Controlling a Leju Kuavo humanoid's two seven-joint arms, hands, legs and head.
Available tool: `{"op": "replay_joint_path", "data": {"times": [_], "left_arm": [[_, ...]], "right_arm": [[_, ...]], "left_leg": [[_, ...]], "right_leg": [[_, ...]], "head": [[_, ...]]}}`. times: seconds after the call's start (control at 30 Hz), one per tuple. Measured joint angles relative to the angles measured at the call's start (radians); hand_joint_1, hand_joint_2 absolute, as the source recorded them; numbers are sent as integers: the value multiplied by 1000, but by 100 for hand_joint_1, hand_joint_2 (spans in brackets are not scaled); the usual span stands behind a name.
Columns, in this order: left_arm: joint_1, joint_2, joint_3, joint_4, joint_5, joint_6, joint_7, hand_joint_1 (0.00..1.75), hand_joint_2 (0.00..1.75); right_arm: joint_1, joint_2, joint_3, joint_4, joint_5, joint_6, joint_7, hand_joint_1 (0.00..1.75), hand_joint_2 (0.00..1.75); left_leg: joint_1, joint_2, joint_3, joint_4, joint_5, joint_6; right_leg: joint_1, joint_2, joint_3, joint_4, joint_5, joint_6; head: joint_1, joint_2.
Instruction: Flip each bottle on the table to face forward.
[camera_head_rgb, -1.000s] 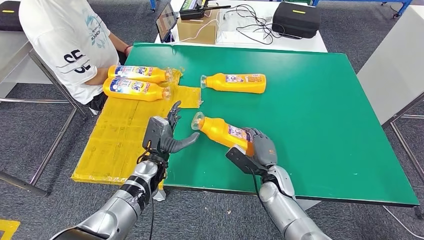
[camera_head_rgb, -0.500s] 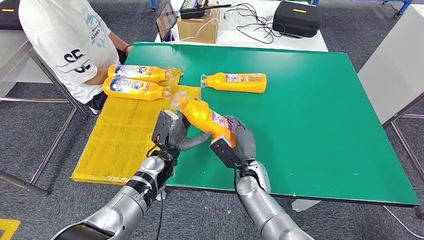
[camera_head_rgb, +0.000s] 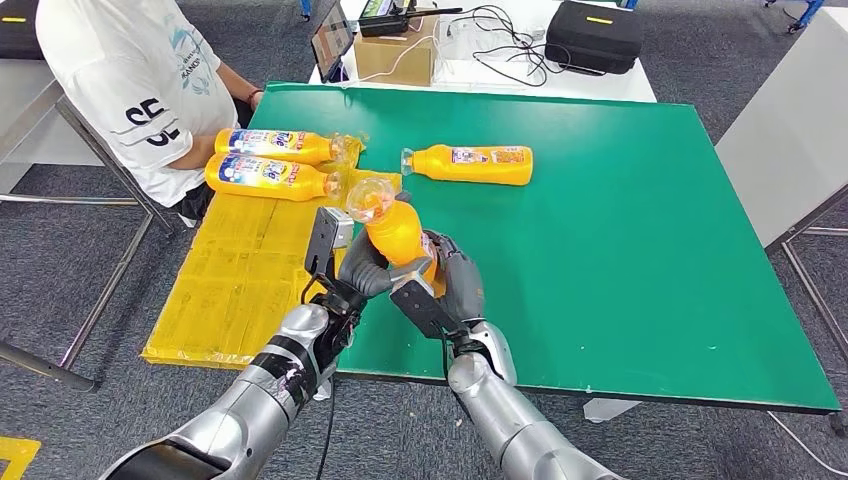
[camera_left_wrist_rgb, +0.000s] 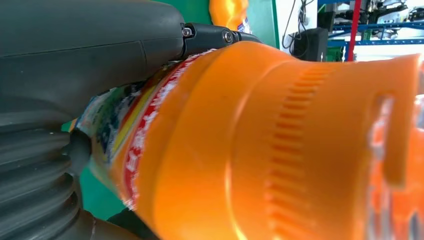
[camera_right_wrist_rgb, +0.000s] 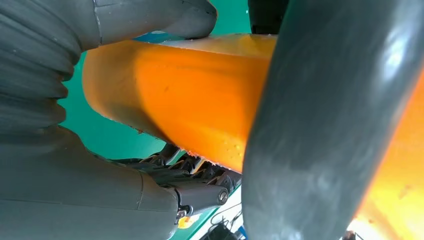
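Both hands grip the raised bottle above the desk's near left edge: left hand around its neck side, right hand at its base. Another bottle lies far behind; two bottles rest on yellow sheeting beside a seated person.

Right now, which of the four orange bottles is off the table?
The orange bottle between the left hand and right hand, raised with its clear cap up. The lone bottle on the green table and two by the yellow mat lie flat.

Bare green table lies open rightward; two bottles and a seated person crowd the left.
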Motion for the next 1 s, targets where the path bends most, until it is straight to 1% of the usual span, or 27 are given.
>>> {"op": "replay_joint_path", "data": {"times": [0.2,0.33,0.47,0.7,0.73,0.83,0.87,1.0], "left_arm": [[1,0,-7,0,0,26,-3,0,175],[6,0,-12,0,3,76,-24,175,175],[12,0,-13,0,17,98,-45,175,175],[18,1,-13,0,20,108,-52,175,175],[19,1,-13,0,20,108,-53,175,175],[19,1,-12,0,24,111,-53,175,175],[19,2,-12,-1,27,112,-54,175,175],[20,1,-12,-18,39,152,-71,175,175]], "right_arm": [[-9,7,17,23,-2,6,6,175,175],[-9,18,51,32,-47,14,22,175,175],[-10,20,98,35,-107,12,29,175,175],[-13,19,126,45,-122,10,32,175,175],[-13,19,127,46,-122,10,32,153,175],[-13,19,133,49,-124,10,32,22,175],[-13,19,136,50,-124,9,32,0,175],[-12,22,141,53,-134,-2,23,0,175]], "left_leg": [[0,0,0,0,0,0],[0,0,0,0,0,0],[0,0,0,0,0,0],[0,0,0,0,0,0],[0,0,0,0,0,0],[0,0,0,0,0,0],[0,0,0,0,0,0],[0,0,-1,0,0,0]], "right_leg": [[0,0,0,0,0,0],[0,0,0,0,0,0],[0,0,0,0,0,0],[0,0,0,0,0,0],[0,0,0,0,0,0],[0,0,0,0,0,0],[0,0,0,0,0,0],[0,0,-1,0,0,0]], "head": [[0,0],[0,0],[0,0],[0,0],[0,0],[0,0],[0,0],[0,0]]}}
